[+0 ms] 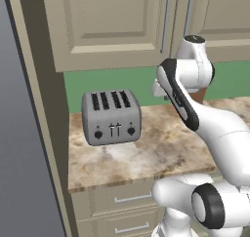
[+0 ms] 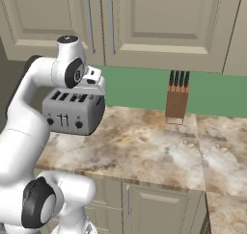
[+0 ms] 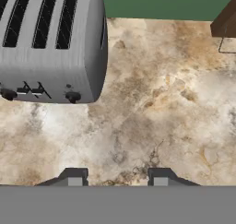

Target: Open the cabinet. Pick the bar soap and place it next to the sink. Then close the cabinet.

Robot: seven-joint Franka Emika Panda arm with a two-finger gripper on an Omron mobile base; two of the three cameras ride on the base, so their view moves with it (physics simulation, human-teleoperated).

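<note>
The cabinet (image 1: 112, 21) (image 2: 164, 21) hangs above the counter with its beige doors shut; two long silver handles (image 2: 89, 23) stand side by side. My hand (image 2: 94, 81) hovers over the counter below those handles, just right of a toaster. In the hand view my gripper (image 3: 115, 178) points down at bare marbled stone, open, with nothing between its fingertips (image 3: 73, 178). The bar soap is hidden and the sink is out of view.
A silver four-slot toaster (image 1: 111, 116) (image 2: 72, 111) (image 3: 50, 43) stands on the tan marbled counter (image 2: 144, 146). A wooden knife block (image 2: 177, 98) (image 3: 226, 20) sits against the green back wall. Drawers (image 1: 129, 199) lie under the counter. A tall grey panel (image 1: 19, 133) bounds the left.
</note>
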